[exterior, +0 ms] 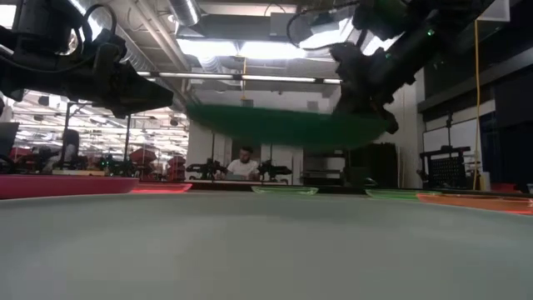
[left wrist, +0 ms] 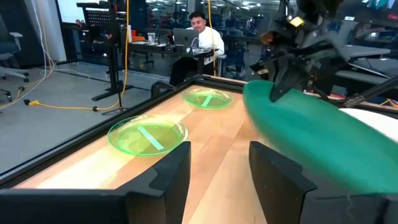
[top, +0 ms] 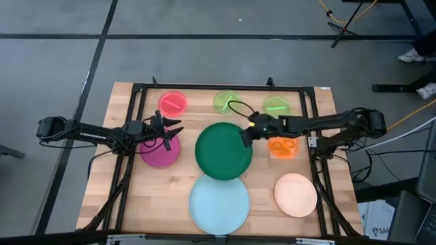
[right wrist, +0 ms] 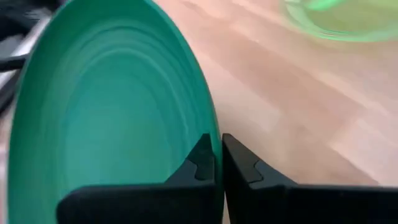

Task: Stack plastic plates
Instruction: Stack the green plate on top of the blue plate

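Observation:
My right gripper point(top: 246, 133) is shut on the large dark green plate point(top: 223, 151), which hangs in the air at mid-table in the low view point(exterior: 283, 125). The light blue plate point(top: 219, 203) lies flat just nearer the table's near edge. My left gripper point(top: 170, 129) is open and hovers over the far edge of the magenta plate point(top: 160, 151), touching nothing. The peach plate point(top: 296, 194), orange plate point(top: 282, 146), pink-red plate point(top: 173, 103) and two lime green plates point(top: 226, 102) point(top: 276, 105) lie flat on the table. My right gripper pinches the dark green plate's rim point(right wrist: 211, 134) on its right, far side, one finger point(right wrist: 198, 163) on the inner face and one point(right wrist: 244, 167) outside. It comes in from the table's right, slanting down. The plate is lifted clear of the table and roughly level point(exterior: 250, 121).
A black metal frame point(top: 136, 88) runs around the table's far and side edges. Bare wood shows between the magenta plate and the light blue plate point(top: 163, 197). A person sits at a desk in the room beyond point(exterior: 244, 162).

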Action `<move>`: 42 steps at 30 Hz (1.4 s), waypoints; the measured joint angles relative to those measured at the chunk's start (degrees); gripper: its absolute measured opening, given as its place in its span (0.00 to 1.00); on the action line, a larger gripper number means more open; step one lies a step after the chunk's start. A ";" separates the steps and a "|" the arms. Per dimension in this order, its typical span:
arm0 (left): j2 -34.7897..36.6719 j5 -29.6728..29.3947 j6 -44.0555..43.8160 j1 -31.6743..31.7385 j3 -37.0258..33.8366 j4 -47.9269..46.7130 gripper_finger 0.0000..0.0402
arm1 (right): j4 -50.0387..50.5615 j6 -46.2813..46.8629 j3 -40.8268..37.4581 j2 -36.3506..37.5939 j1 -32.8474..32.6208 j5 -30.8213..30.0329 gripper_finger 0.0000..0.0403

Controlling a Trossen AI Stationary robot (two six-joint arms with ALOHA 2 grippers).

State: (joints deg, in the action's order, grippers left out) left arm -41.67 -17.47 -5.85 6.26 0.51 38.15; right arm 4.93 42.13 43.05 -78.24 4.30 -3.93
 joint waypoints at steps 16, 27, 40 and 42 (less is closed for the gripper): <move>0.02 0.38 -0.04 -0.07 0.00 0.00 0.39 | -14.21 -2.45 0.03 -10.31 -14.61 5.95 0.00; 0.00 0.27 -0.07 -0.07 0.00 0.02 0.39 | -28.83 -1.75 0.04 -20.27 -19.01 6.57 0.00; 0.00 -0.26 -0.17 -0.07 0.00 0.00 0.39 | -29.83 -2.00 0.09 -22.21 -18.93 6.50 0.23; 0.00 -0.26 -0.17 -0.07 -0.02 0.02 0.39 | -29.37 -3.36 0.09 -22.21 -18.66 6.98 0.29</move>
State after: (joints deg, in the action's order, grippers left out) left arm -41.67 -17.74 -6.02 6.20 0.49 38.17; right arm -24.44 38.77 43.13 -100.44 -14.36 3.04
